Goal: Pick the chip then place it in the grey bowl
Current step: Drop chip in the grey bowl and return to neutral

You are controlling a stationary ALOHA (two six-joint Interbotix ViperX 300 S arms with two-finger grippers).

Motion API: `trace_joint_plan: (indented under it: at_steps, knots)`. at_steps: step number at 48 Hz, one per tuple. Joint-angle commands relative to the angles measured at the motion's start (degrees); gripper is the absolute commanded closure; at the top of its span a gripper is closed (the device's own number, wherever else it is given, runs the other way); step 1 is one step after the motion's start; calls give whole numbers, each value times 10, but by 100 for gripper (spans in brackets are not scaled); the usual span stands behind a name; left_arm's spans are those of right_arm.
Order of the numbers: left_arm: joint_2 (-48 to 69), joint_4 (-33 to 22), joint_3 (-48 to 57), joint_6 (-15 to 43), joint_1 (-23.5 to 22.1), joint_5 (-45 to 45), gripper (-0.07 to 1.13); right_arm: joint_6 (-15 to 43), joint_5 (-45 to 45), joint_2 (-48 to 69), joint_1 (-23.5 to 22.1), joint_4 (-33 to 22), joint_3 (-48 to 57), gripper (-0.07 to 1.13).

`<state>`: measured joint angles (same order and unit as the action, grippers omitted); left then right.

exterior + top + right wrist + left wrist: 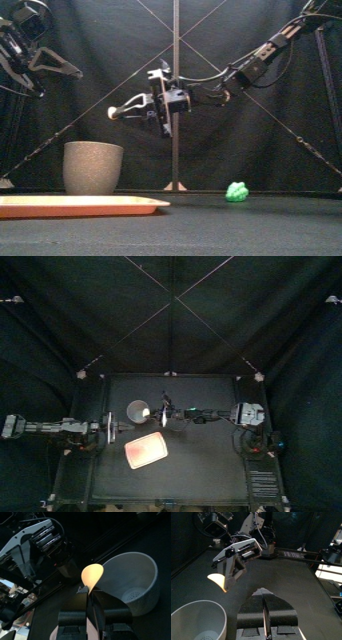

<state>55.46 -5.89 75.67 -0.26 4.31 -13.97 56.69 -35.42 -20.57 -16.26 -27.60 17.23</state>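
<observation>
We find the right gripper [90,590] pinching the pale yellow chip [91,573] by its lower end between its jaws. In the front view the chip hangs in the air above the tall grey cup [92,166], clear of its rim. The left gripper [263,593] hangs high at the table's left, jaws pressed together on nothing. The pink tray [80,206] lies in front of the cup. A small green toy [238,191] sits to the cup's right, well apart.
</observation>
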Motion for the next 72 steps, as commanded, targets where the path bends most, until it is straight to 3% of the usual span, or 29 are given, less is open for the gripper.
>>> trace_joint_plan:
  at_steps: [1,20,33,49,72]
  knots:
    - [-1,-15,-16,1,1,-3,106,0,-2,-4,-6,-4,-42,59]
    - [-1,-19,-14,3,1,-3,106,-4,102,-34,-14,-10,-105,18]
    - [-1,-18,-12,3,1,-3,106,-5,92,0,-14,-10,-75,18]
    - [-1,-18,-9,3,1,-3,106,-7,-13,140,-25,-24,97,18]
    - [-1,-18,-15,4,27,-8,106,-7,-21,307,-67,-229,331,18]
